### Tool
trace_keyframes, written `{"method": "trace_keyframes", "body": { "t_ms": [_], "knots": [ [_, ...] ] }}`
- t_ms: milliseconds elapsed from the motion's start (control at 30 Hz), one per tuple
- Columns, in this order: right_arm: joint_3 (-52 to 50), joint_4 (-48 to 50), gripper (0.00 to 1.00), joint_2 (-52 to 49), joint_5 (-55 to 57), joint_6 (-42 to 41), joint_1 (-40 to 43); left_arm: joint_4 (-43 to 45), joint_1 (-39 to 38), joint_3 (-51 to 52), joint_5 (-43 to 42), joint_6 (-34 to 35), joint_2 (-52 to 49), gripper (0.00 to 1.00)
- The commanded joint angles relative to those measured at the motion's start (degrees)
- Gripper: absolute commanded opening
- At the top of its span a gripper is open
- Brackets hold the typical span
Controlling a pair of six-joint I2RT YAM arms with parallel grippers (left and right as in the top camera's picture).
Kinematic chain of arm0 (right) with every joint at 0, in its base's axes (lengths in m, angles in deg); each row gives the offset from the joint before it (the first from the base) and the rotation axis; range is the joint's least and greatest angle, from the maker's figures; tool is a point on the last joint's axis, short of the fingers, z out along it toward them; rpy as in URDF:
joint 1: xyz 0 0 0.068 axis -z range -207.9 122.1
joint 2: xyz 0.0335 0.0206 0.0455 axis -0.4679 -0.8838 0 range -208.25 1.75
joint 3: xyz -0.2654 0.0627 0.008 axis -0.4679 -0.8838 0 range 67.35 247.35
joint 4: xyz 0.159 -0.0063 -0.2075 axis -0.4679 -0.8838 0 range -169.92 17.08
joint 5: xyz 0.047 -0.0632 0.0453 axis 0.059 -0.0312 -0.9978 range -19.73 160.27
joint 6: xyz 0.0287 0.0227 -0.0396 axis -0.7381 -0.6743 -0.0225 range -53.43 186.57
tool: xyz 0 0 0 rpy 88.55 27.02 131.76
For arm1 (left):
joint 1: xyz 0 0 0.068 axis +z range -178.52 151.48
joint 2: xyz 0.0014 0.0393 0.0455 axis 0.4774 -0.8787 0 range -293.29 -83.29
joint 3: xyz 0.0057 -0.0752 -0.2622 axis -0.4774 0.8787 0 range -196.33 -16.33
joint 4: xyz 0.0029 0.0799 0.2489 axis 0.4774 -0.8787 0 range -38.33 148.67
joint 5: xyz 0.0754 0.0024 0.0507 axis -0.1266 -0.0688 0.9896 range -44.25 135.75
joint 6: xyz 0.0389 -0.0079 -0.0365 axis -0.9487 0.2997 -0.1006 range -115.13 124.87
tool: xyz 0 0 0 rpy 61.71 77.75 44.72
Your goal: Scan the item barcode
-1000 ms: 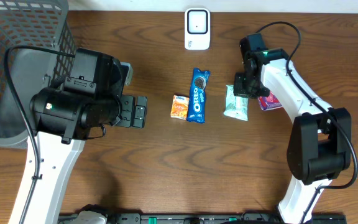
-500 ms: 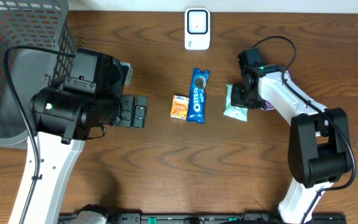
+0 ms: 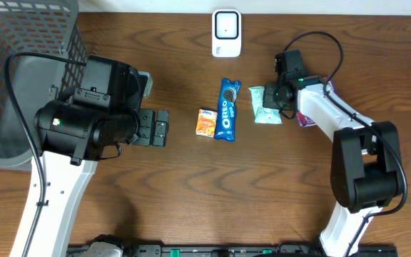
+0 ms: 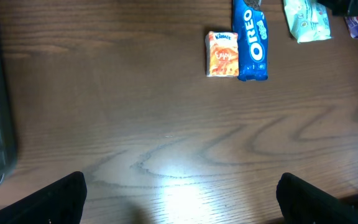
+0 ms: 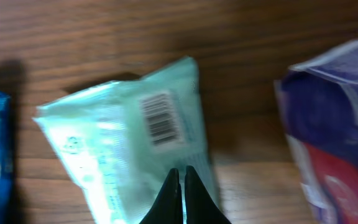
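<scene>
Pale mint-green plastic packet (image 5: 123, 143) is lying barcode-up on the wooden surface (image 5: 104, 37) under the right fingers (image 5: 166, 202), pressed together — likely light, soft, slippery, best pinched at an edge — left fingers (image 4: 55, 199) gaping wide.

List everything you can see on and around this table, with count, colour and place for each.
Flat blue Oreo biscuit packet: one, blue, middle of the table.
Small orange snack packet: one, orange, right beside the Oreo packet, on its left.
Pale green plastic packet: one, mint green, right of the Oreo packet, barcode facing up.
Purple plastic packet: one, purple with red, right of the green packet, partly under the right arm.
White boxy scanner unit: one, white, far edge, centre.
Grey mesh basket: one, grey, far left corner.
Brown wooden table: one, brown, under everything.
Left claw: one, black, open, above bare wood on the left.
Right claw: one, black, shut, tips over the green packet.
</scene>
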Motion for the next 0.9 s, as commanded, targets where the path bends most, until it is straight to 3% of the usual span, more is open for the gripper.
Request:
{"method": "trace_keyframes", "body": {
  "t_ms": [0,167,567,867],
  "knots": [
    [-0.3,-1.4,0.01,-0.7,-0.5,2.3,1.1,-0.2,0.3,-0.5,0.7,0.0,-0.2,0.98],
    [0.4,-1.4,0.01,-0.7,-4.9,3.1,0.2,-0.2,0.3,-0.5,0.7,0.0,-0.2,0.98],
    [7.8,-8.4,0.01,-0.1,0.7,1.2,-0.7,-0.2,0.3,-0.5,0.7,0.0,-0.2,0.98],
    [7.3,-5.4,0.01,-0.7,-1.0,1.3,-3.0,-0.2,0.3,-0.5,0.7,0.0,-0.2,0.98]
  ]
}}
